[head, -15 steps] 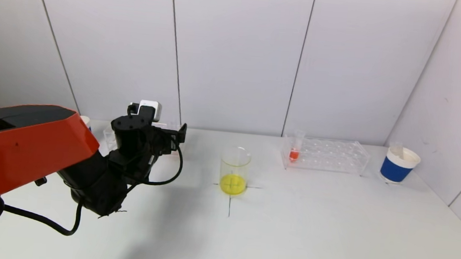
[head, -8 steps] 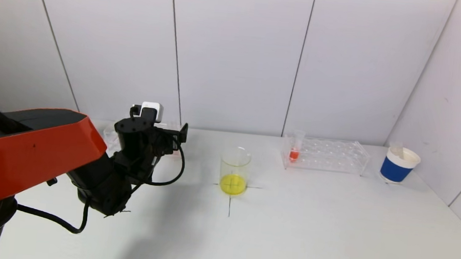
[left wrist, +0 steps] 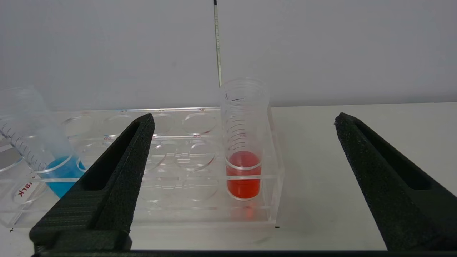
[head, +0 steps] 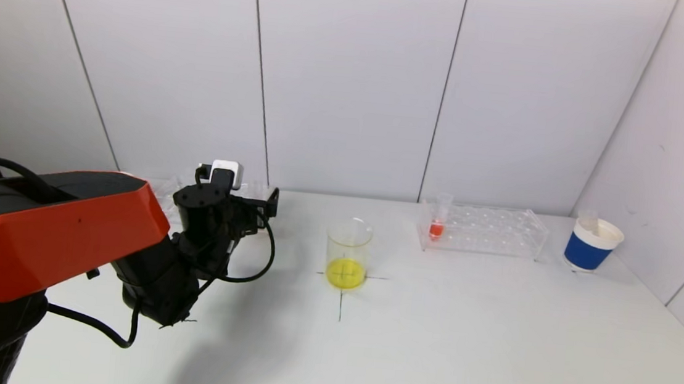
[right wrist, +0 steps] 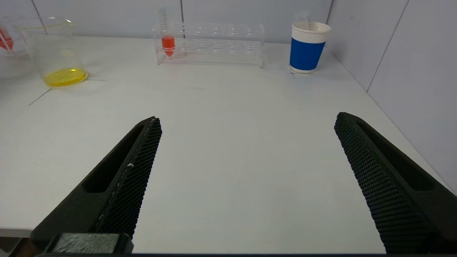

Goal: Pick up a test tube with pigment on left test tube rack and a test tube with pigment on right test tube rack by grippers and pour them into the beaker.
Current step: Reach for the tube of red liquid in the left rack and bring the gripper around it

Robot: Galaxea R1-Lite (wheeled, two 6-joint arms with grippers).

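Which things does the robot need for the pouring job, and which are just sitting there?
Needed:
- left gripper, open at the left rack
- red tube in that rack
- right rack with its red tube
- beaker, yellow liquid inside
- right gripper, open, waiting back

Just sitting:
- blue paper cup
- blue tube

Red letters "ark" show sideways on the left test tube rack [left wrist: 32, 185]; graduation numerals stay unreadable.
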